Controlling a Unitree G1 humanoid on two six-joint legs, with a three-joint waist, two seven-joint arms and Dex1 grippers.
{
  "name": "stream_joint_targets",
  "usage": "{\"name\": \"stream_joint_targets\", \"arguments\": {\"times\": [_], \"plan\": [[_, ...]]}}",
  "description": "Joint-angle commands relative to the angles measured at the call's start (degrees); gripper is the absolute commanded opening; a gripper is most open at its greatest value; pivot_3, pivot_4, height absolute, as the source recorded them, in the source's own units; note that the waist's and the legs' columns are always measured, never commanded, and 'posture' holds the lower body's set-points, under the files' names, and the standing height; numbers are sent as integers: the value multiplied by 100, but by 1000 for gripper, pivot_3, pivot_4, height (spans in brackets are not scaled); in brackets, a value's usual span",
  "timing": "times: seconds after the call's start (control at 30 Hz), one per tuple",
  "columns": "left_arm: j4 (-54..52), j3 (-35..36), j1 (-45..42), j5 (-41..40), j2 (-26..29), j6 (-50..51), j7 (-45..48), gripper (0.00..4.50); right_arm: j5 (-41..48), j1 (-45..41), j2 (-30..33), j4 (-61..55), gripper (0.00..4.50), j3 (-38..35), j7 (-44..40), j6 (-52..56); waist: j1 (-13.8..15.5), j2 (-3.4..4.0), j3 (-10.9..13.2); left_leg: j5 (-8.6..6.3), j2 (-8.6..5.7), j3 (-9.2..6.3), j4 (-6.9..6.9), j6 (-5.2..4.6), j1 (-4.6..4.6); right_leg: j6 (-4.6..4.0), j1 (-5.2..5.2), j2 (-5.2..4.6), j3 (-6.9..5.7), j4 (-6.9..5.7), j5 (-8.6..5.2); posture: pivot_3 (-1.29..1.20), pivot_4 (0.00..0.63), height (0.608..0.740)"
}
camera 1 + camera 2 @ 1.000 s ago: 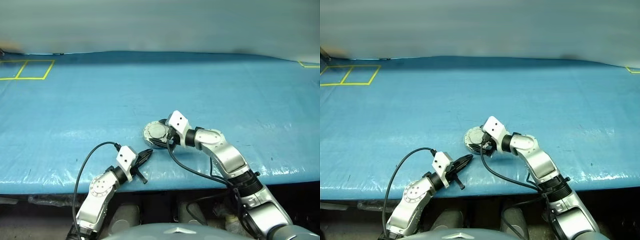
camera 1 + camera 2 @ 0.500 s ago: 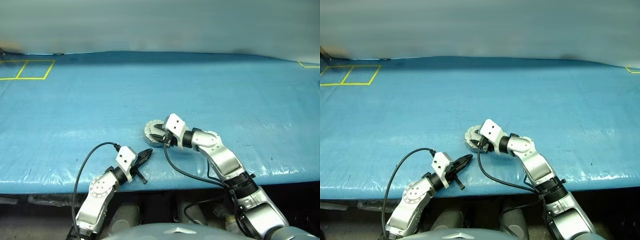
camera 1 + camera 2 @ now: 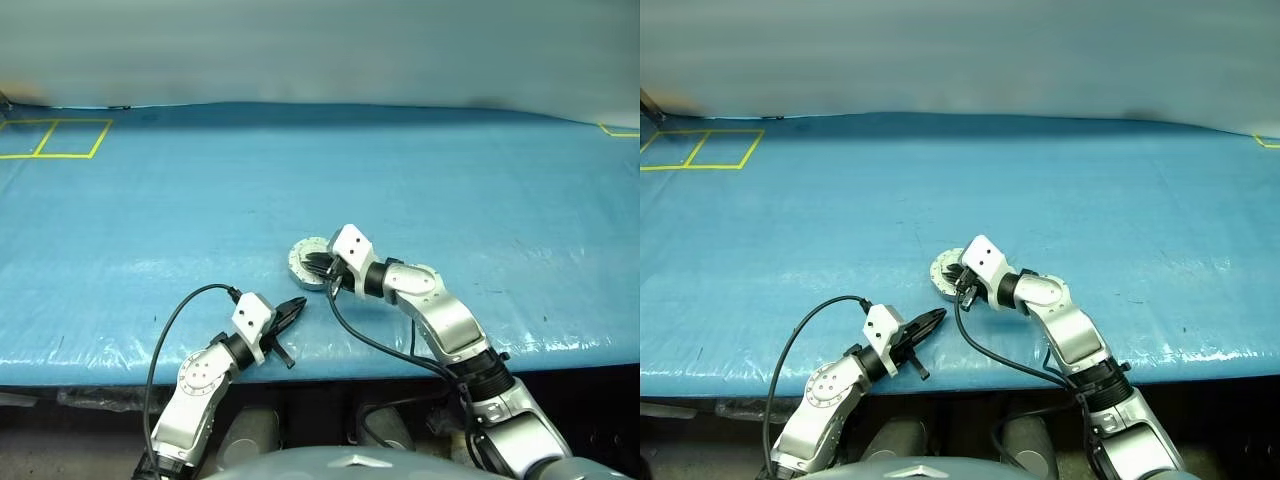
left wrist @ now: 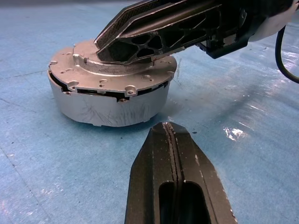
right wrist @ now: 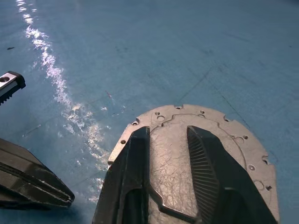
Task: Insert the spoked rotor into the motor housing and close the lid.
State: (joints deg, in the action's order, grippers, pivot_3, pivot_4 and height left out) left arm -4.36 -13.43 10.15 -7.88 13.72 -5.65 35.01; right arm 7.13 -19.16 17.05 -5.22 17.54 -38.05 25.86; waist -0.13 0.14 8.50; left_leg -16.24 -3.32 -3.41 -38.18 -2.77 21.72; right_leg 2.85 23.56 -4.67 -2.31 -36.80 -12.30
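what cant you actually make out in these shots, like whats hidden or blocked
- Inside of the motor housing: the closed lid covers it in every view, so the rotor cannot be confirmed.
- Lid centre: covered by the right gripper, whose fingers lie on it.
- Near part of the lid: cut off by the picture's edge and the fingers in the right wrist view.
- Lid seating: a dark gap shows under its rim in the left wrist view; fully seated or not is unclear.

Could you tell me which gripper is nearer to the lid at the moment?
Right. The right gripper rests its fingers on top of the lid; the left gripper sits shut on the table beside the housing, apart from it.
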Motion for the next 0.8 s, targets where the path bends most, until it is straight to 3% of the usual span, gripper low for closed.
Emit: {"name": "stream_joint_targets", "arguments": {"times": [0.03,0.27,0.57,0.63,0.73,0.8], "plan": [[-69,-21,-16,-48,-18,-89,15,0,166,37,-123,-247,2297,-224,147,129,-1,0,0,0,0,0,0,0,0,0,0,0,0,0,0,0,150,740],[-148,-41,-44,-48,-34,1,-14,0,-21,160,-123,-213,4482,-119,276,58,-6,0,0,0,0,0,1,0,0,0,0,1,-1,0,0,0,150,740],[-184,-35,-48,-53,-48,35,-51,0,-163,137,-138,-194,4482,-46,341,-114,-29,0,0,3,0,1,0,5,0,0,-1,3,-1,-1,0,0,150,740],[-174,-36,-54,-51,-50,28,-58,0,-179,135,-149,-192,4110,-41,349,-146,-33,0,0,3,0,1,0,5,0,0,0,3,0,-1,0,0,150,740],[-168,-39,-54,-57,-54,15,-58,0,-194,139,-173,-206,3213,-47,360,-176,-34,0,0,3,0,1,0,6,0,0,0,3,0,-1,0,0,150,740],[-159,-44,-62,-57,-54,12,-56,0,-175,131,-191,-246,3015,-71,358,-137,-34,0,0,4,0,1,1,6,0,0,0,3,0,-1,0,0,150,740]]}}
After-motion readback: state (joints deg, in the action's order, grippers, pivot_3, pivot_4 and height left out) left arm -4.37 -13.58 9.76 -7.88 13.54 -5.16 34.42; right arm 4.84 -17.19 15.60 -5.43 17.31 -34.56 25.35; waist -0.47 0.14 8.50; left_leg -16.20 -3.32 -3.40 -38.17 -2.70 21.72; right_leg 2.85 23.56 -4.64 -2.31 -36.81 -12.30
